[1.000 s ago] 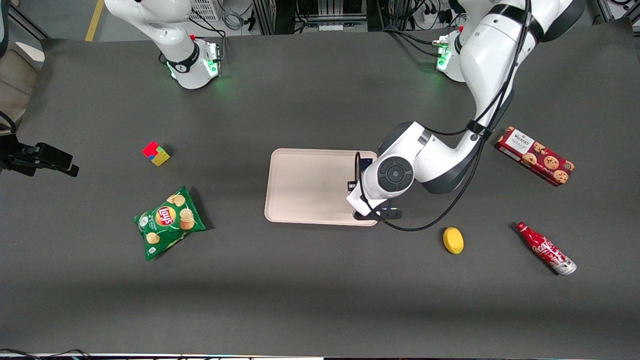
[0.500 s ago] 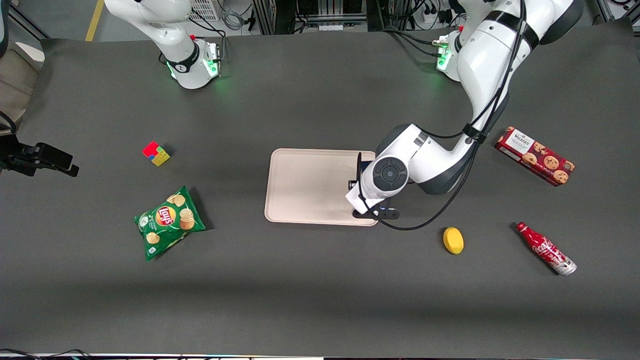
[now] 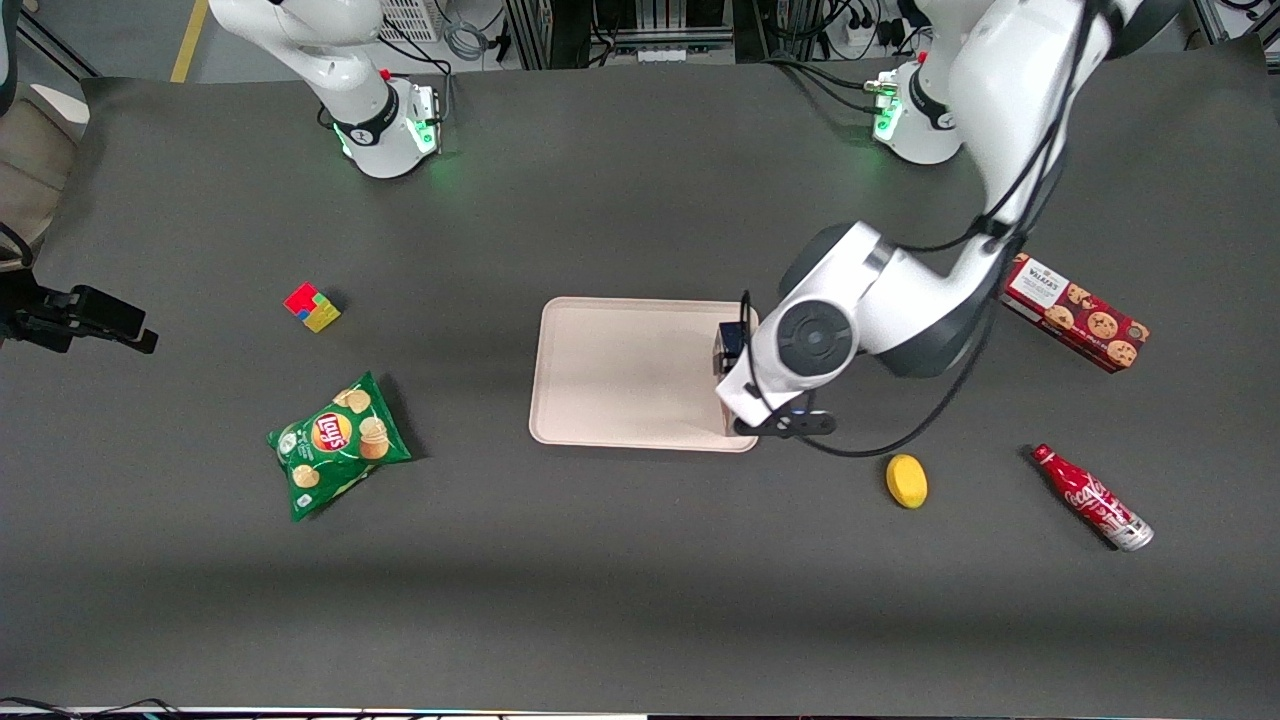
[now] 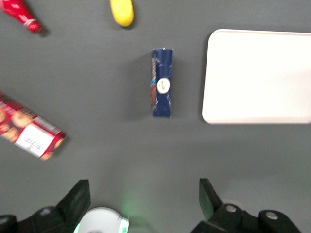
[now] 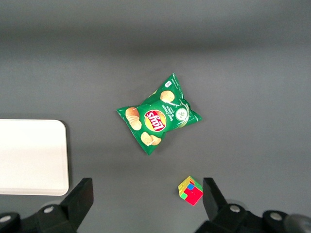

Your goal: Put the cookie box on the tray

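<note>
A small navy box with a white round logo lies flat on the grey table beside the tray, with a strip of bare table between them. My gripper hangs high above the table, open and empty, and the box lies well out past its fingertips. In the front view the working arm's wrist hovers over the tray edge at the working arm's end. It hides the box there.
Toward the working arm's end lie a long red cookie box, a red cola bottle and a yellow lemon. Toward the parked arm's end are a green chips bag and a colour cube.
The working arm's wrist has shifted from over the tray's edge toward the working arm's end of the table. Nothing else on the table has moved.
</note>
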Controlling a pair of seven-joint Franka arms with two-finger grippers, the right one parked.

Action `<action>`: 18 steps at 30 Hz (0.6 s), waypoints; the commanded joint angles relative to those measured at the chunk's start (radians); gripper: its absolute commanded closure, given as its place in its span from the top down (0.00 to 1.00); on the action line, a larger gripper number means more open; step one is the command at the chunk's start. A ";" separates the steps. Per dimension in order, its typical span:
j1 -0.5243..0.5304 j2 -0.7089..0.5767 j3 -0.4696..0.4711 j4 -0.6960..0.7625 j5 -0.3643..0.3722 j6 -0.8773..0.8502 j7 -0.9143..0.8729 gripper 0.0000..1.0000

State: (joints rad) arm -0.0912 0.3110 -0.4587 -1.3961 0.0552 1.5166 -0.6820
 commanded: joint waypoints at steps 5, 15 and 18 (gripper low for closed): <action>0.001 -0.269 0.216 -0.034 -0.040 -0.188 0.160 1.00; 0.002 -0.506 0.471 -0.211 -0.037 -0.213 0.496 1.00; 0.002 -0.594 0.500 -0.349 -0.031 -0.118 0.513 1.00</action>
State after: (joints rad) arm -0.0838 -0.1154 -0.0095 -1.4959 0.0345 1.2699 -0.2354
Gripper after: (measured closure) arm 0.000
